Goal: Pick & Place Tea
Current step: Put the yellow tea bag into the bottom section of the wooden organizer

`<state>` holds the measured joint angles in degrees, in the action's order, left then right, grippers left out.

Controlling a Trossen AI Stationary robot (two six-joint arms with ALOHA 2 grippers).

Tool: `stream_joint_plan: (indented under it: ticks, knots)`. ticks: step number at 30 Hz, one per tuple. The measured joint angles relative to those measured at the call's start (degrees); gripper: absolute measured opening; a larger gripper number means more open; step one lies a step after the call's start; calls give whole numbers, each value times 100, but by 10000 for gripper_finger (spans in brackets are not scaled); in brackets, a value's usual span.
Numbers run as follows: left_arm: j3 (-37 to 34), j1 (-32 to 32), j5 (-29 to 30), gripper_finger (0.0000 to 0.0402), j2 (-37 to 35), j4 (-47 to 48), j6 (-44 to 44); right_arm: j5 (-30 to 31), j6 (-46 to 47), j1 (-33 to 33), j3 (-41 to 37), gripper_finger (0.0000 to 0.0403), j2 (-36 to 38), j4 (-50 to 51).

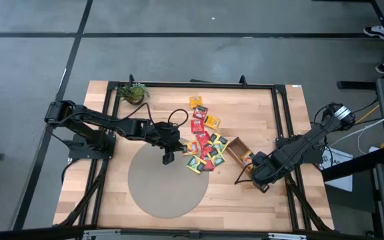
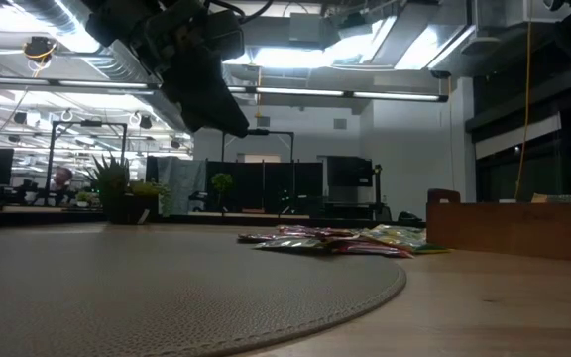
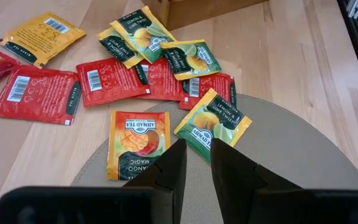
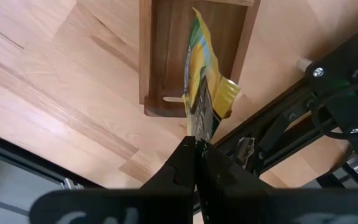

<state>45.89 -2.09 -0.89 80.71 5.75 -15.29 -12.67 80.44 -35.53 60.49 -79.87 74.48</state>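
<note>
Right hand clenched on a green-yellow sachet — over the wooden tray, left hand slightly parted above the tea pile.

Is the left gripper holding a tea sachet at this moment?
No, the left gripper hangs above the mat with a bare gap between its fingers, and the sachets lie flat below it.

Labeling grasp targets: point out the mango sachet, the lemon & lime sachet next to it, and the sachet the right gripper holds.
mango sachet (image 3: 137, 143), left wrist view, centre of printed face
lemon & lime sachet (image 3: 214, 123), left wrist view, middle of wrapper
held sachet (image 4: 201, 74), right wrist view, mid-body above the shut fingers
</note>
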Motion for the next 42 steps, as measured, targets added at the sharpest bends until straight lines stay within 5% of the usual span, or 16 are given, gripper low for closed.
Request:
stream_joint_plan:
  ticks: [18,42]
  knots:
    - [2,0,-11,72,-2,8,2,-277,8,2,-521,6,-29,-814]
    - [2,0,-4,71,-2,17,0,-207,9,2,-555,6,-25,-579]
